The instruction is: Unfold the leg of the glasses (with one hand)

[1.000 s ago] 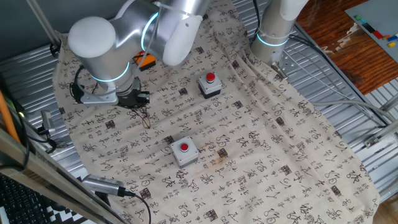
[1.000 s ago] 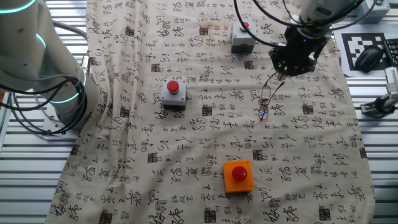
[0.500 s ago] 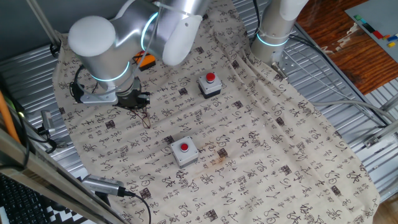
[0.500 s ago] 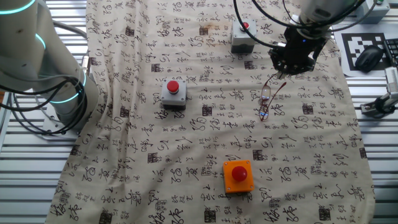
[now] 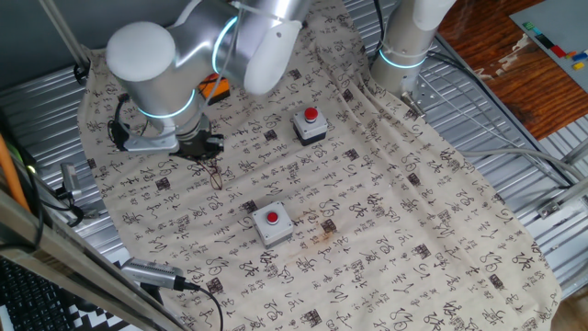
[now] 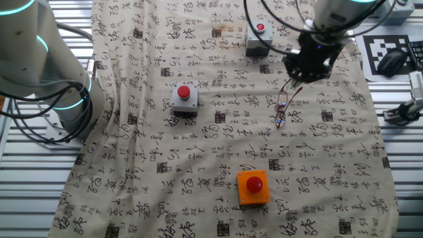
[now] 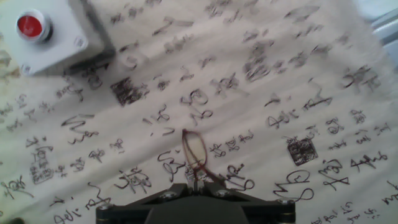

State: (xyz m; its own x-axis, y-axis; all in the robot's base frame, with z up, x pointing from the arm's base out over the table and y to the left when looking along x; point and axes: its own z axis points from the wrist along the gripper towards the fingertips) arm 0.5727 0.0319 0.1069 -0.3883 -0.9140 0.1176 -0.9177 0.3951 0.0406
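The glasses [image 6: 282, 110] are thin, with a dark reddish rim, and lie on the printed cloth [image 6: 218, 139] right under the hand. They also show as a small frame [image 5: 216, 175] below the wrist, and one lens rim [image 7: 194, 152] stands just ahead of the fingers. My gripper [image 6: 299, 82] sits at their upper end, its jaws pressed together on a thin leg of the glasses [image 7: 198, 173]. The gripper [image 7: 194, 184] fills the bottom edge of the hand view. From the side the gripper [image 5: 204, 156] is mostly hidden by the wrist.
Two grey boxes with red buttons [image 6: 184, 99] [image 6: 258, 38] and an orange one [image 6: 253, 187] stand on the cloth. A second arm's base [image 6: 46, 79] is at the cloth's edge. A grey box [image 7: 43, 34] is at the hand view's top left.
The hand has shifted slightly sideways, left in the other fixed view, still holding the leg. The glasses' frame has barely moved on the cloth.
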